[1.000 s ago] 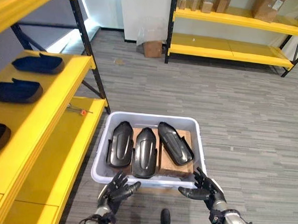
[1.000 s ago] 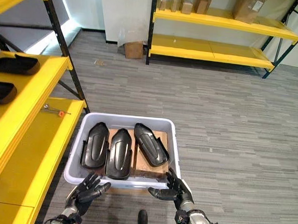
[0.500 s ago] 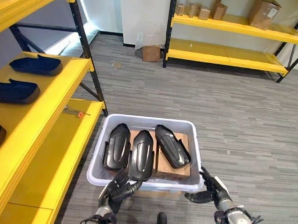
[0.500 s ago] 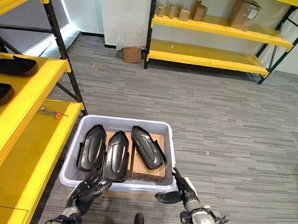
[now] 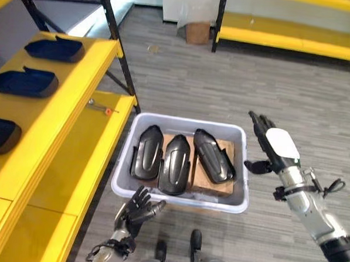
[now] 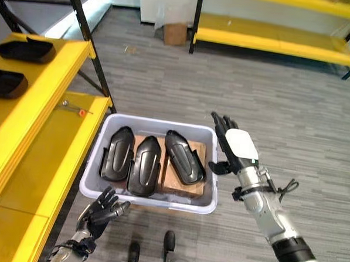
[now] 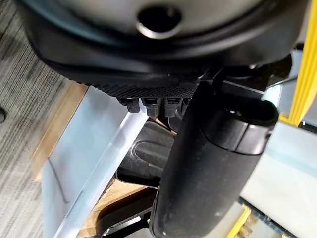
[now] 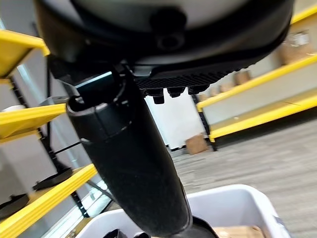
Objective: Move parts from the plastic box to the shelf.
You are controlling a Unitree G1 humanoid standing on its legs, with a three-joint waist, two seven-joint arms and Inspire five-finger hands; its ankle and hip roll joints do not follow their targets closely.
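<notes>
Resting on a brown support, the plastic box (image 5: 230, 199) holds three black parts (image 5: 175, 164) laid side by side on a cardboard sheet (image 5: 225, 150). Left hand (image 5: 137, 206) — fingers spread and empty — hovers just near the box's near wall. Right hand (image 5: 272, 149), raised beside the box's right rim, is likewise spread, holding nothing. On the yellow shelf (image 5: 64, 107) at left lie three more dark parts (image 5: 23, 83) — well apart from the box.
</notes>
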